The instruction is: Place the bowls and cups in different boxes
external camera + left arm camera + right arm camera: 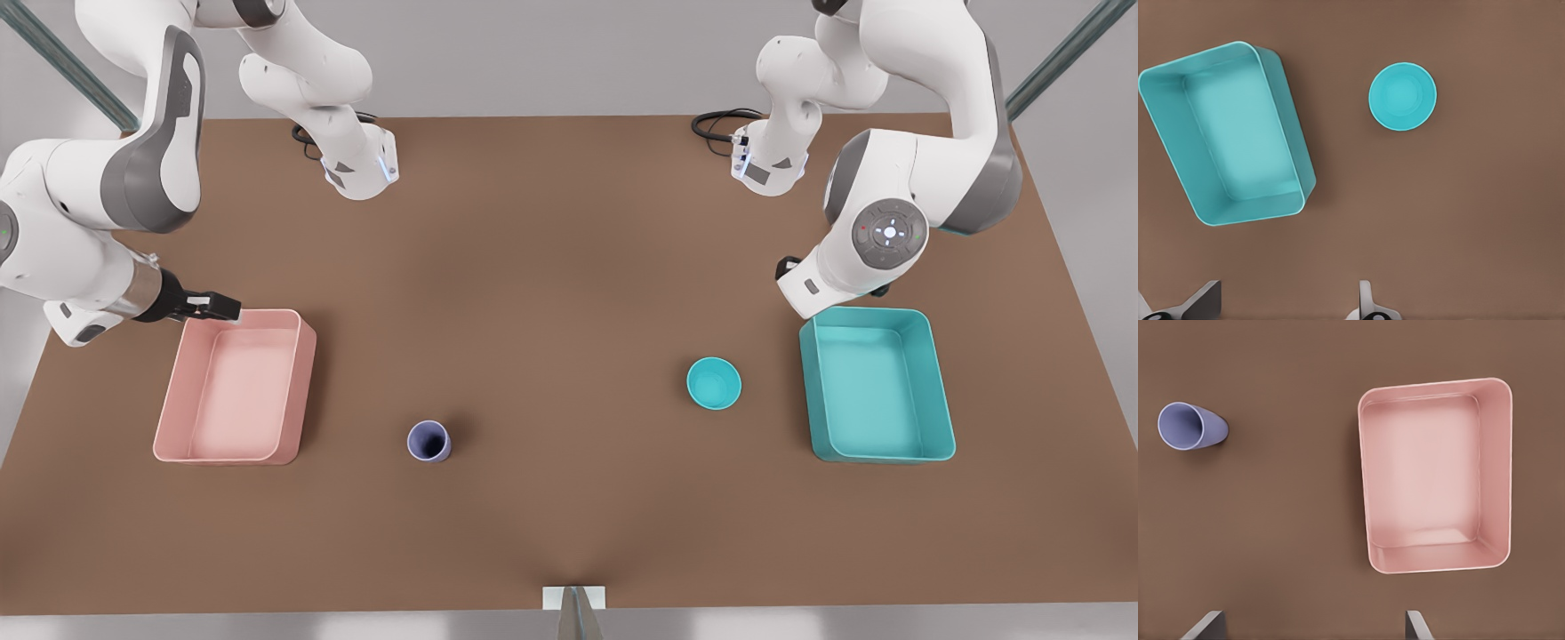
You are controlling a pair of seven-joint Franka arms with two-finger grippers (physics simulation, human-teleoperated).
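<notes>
At the left of the front view, the right claw (233, 308) hangs over the upper corner of the pink box (233, 384), fingers wide apart, holding nothing. The cup (428, 441) stands lower centre on the table (569, 267), well apart from it. The bowl (714, 383) sits just left of the teal box (876, 384). The left claw (1285, 308) above it is open and empty. We fear each claw may tip or push its thing away if it closes off-centre.

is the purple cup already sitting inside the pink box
No, the purple cup stands on the table, apart from the empty pink box.
</notes>
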